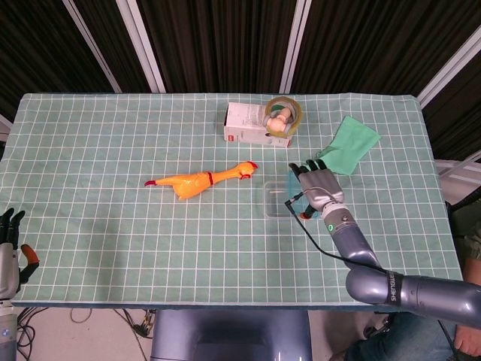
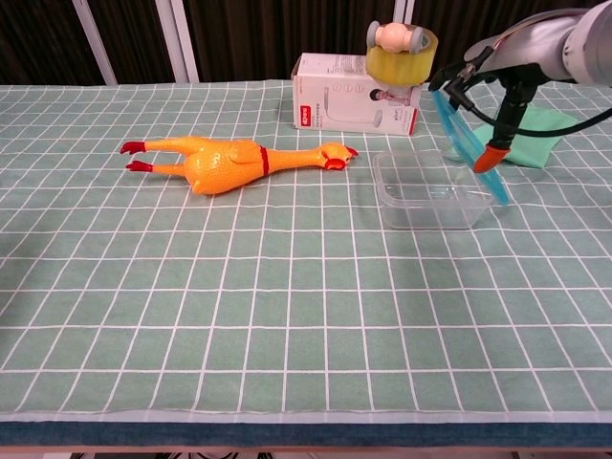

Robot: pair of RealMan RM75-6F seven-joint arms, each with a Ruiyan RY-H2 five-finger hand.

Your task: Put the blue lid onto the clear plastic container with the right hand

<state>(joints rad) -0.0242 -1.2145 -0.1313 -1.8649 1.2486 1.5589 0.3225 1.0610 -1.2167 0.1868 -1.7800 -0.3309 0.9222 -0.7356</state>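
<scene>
My right hand (image 1: 319,188) pinches the blue lid (image 2: 469,151), tilted on edge, above the right side of the clear plastic container (image 2: 432,189), which sits open on the counter (image 1: 113,165). Left hand (image 1: 10,252) is at the counter's near-left corner w/ fingers apart, holding nothing. Rubber chicken (image 1: 201,180) lies left of the container, box (image 1: 252,124) w/ tape roll (image 1: 282,113) behind it.
</scene>
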